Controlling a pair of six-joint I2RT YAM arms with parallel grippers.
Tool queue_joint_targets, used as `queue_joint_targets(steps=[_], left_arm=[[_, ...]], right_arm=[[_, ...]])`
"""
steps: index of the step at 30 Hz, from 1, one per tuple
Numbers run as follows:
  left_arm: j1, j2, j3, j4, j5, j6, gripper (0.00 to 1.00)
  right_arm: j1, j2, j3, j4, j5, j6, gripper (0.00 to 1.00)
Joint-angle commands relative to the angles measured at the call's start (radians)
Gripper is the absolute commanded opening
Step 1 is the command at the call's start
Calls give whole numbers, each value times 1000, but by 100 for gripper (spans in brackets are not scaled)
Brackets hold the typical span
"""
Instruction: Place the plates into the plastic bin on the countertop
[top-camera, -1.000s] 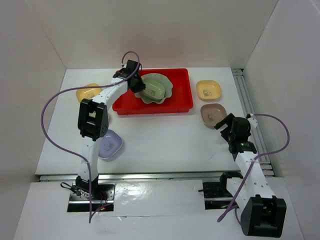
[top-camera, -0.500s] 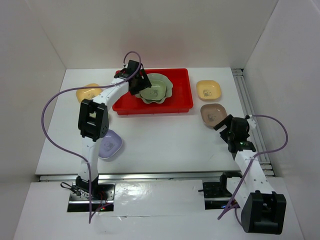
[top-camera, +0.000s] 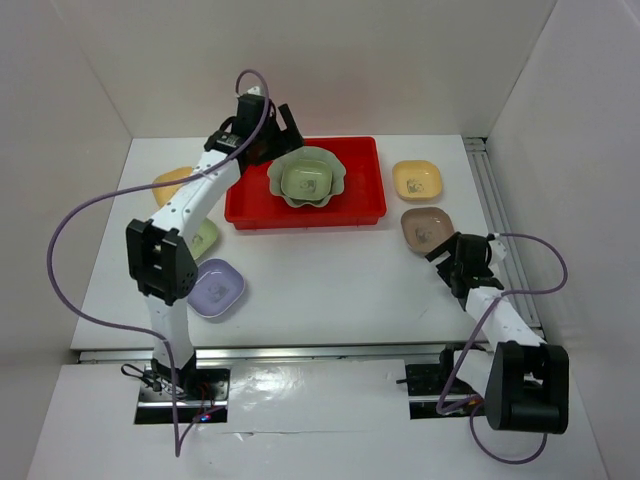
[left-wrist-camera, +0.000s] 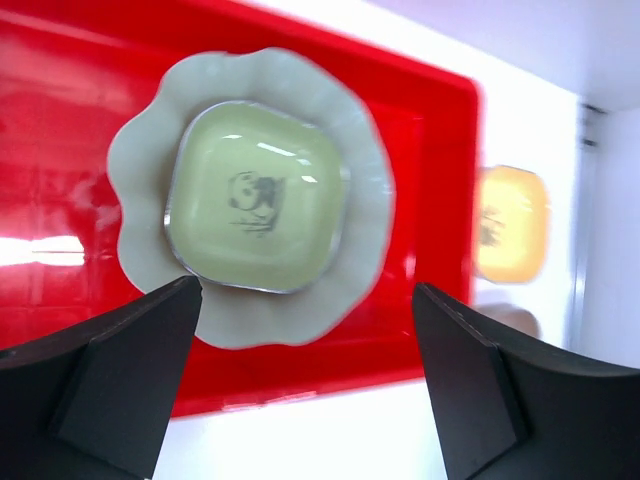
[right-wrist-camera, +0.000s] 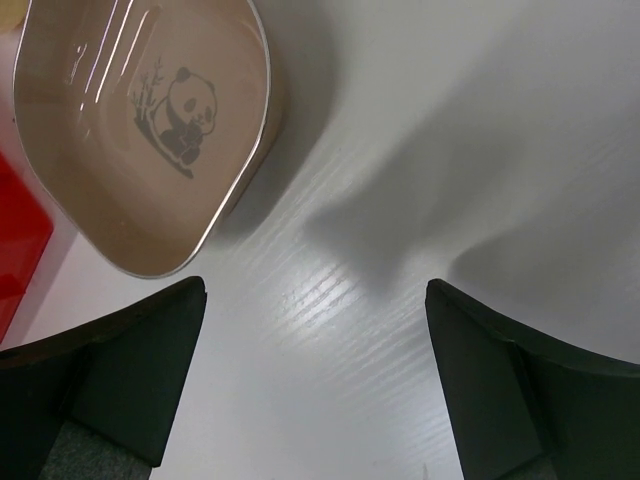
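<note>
Hovering spread over the worktop (right-wrist-camera: 470, 140), my right hand (right-wrist-camera: 312, 290) has the brown dish (right-wrist-camera: 140, 130) just ahead, off to its left, outside the red bin (top-camera: 340, 218); my left hand (left-wrist-camera: 305, 295), also spread, hangs above the bin

red bin (top-camera: 360, 205): my 12 o'clock
scalloped dish (top-camera: 338, 176): inside it, green dish (top-camera: 306, 180) nested upright
brown dish (top-camera: 426, 228): bin's 4 o'clock

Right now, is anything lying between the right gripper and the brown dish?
Nothing: the right wrist view shows only bare white countertop between the open right gripper and the brown dish.
</note>
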Motion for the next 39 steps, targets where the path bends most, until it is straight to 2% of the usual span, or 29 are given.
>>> queue_joint_targets(steps=[1,8,12,19,24,26,30,35,38,39], left_arm=[[-25,-132,-26,20,29,72,100],[-84,-339,-235,43,-8,103,100],[-94,-411,-345,73,1,94,100],[-114,-420,-373,86,-11,94,100],[-114,-452,-373,77,-2,73,100],[-114,-472,-382,77,7,72,100],[-124,-538,-405,54,-13,82,100],[-133,-620,-440,54,-23,82,100],[-133,-666,-469,54,-34,82,100],[-133,-675,-481,54,-43,82,100]], right_arm=[[-6,48,14,111,31,27,97],[-26,136,60,162,22,36,96],[-36,115,60,186,-1,45,95],[-36,26,75,174,-12,45,95],[-36,260,174,163,-2,35,93],[-45,294,174,189,8,35,92],[-45,329,183,221,8,35,80],[-45,365,194,231,20,25,61],[-54,387,194,220,21,25,57],[-54,388,194,220,21,25,51]])
